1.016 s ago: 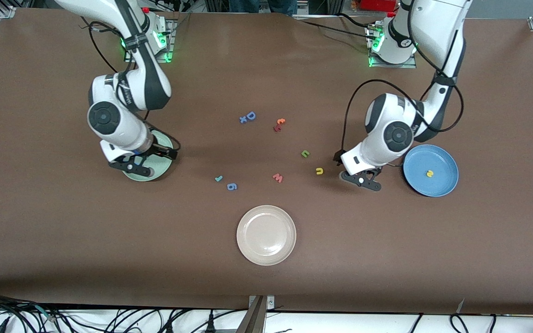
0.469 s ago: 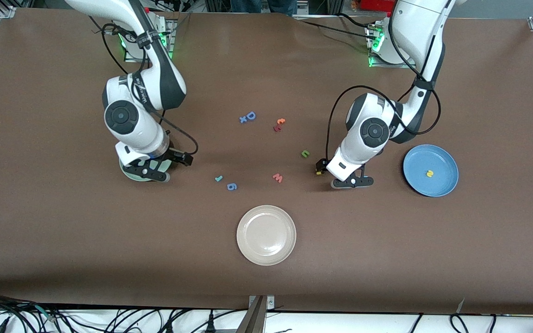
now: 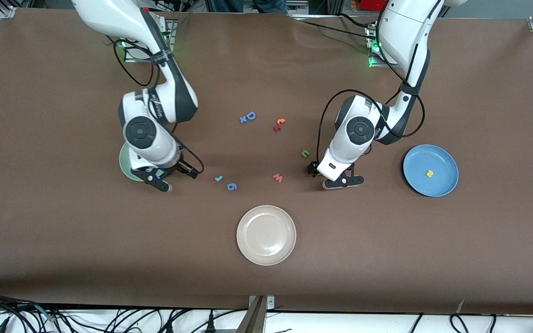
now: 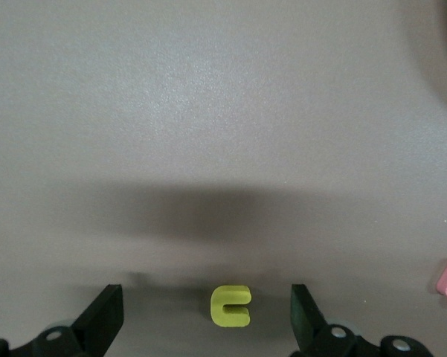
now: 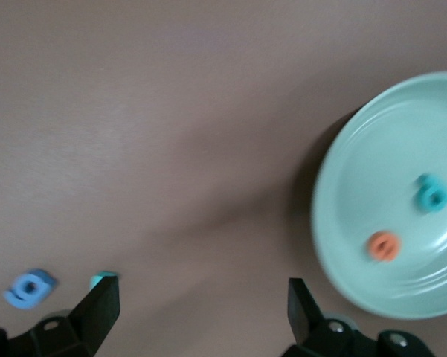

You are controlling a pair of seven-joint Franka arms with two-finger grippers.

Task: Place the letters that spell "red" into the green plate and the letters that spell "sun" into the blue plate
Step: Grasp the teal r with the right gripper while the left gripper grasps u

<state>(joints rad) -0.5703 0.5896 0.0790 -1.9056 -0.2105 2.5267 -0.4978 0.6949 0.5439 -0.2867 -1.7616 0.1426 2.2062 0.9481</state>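
letters were split across the table at this moment; the orange "e" and the teal "d" lay apart inside the green plate, which sat toward the right arm's end, half hidden under that arm in the front view; the thin teal "r" lay on the bare table just beside the blue "6"; the right end effector hung over the table at the plate's edge, fingers spread wide and holding nothing; the yellow "s" sat alone in the blue plate toward the left arm's end; the left end effector was low over the table with its fingers wide open, the yellow arch letter lying between them, untouched on either side; the green arch letter rested near that arm, farther from the front camera; the red "w" lay near it; the cream plate sat nearest the camera.
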